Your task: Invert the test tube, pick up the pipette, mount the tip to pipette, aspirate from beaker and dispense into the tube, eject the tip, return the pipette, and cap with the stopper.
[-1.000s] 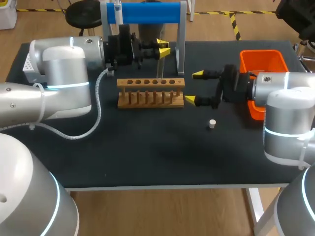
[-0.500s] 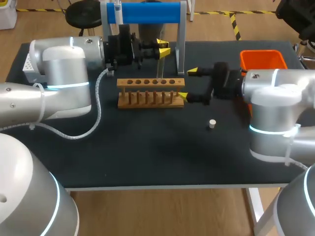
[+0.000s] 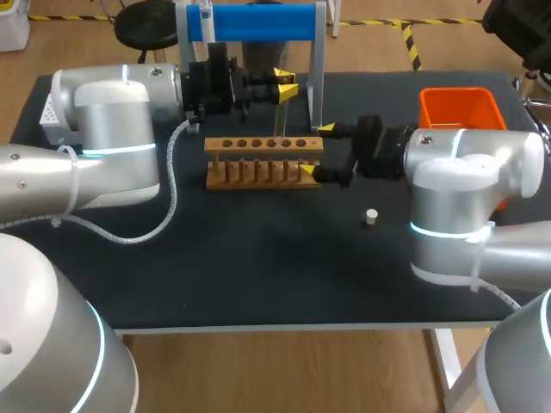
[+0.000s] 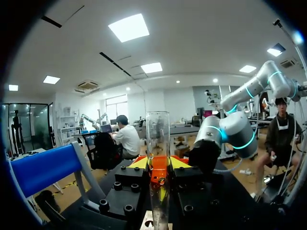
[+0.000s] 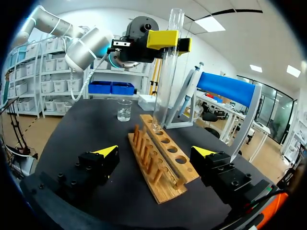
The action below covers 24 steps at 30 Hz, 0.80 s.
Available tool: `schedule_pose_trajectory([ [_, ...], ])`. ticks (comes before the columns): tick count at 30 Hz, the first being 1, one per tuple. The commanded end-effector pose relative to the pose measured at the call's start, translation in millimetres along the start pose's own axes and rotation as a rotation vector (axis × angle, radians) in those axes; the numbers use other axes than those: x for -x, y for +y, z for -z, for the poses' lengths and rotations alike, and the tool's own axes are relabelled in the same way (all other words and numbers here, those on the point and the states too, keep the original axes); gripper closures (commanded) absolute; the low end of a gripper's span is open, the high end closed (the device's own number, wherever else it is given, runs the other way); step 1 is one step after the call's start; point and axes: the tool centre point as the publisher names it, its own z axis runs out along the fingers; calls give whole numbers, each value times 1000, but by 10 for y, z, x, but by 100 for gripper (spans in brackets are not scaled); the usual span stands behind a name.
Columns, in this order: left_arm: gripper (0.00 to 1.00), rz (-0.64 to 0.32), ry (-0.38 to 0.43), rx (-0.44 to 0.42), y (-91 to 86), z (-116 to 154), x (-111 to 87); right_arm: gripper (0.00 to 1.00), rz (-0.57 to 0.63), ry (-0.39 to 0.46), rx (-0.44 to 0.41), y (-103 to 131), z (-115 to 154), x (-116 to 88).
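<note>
Left end effector [image 3: 286,83] grips the upright test tube [image 3: 279,116] over the wooden rack [image 3: 258,159]; right end effector [image 3: 318,151] stands wide open, straddling the rack's right end.

Our left wrist view chops the test tube [image 4: 158,139] off below the left gripper [image 4: 158,164], so we can't see its bottom end. In the head view, our right arm [image 3: 465,163] hides a chunk of the orange bin [image 3: 461,107].
</note>
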Motion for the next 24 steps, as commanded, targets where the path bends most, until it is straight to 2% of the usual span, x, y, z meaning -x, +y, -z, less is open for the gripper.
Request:
schedule_pose_trajectory([
  [1,100,-1,-1,1,-4,2,-7,0,-1,-10,-1,-51,-59,-17],
  [24,100,-1,-1,1,-4,2,-7,0,6,25,-19,-159,-121,-3],
])
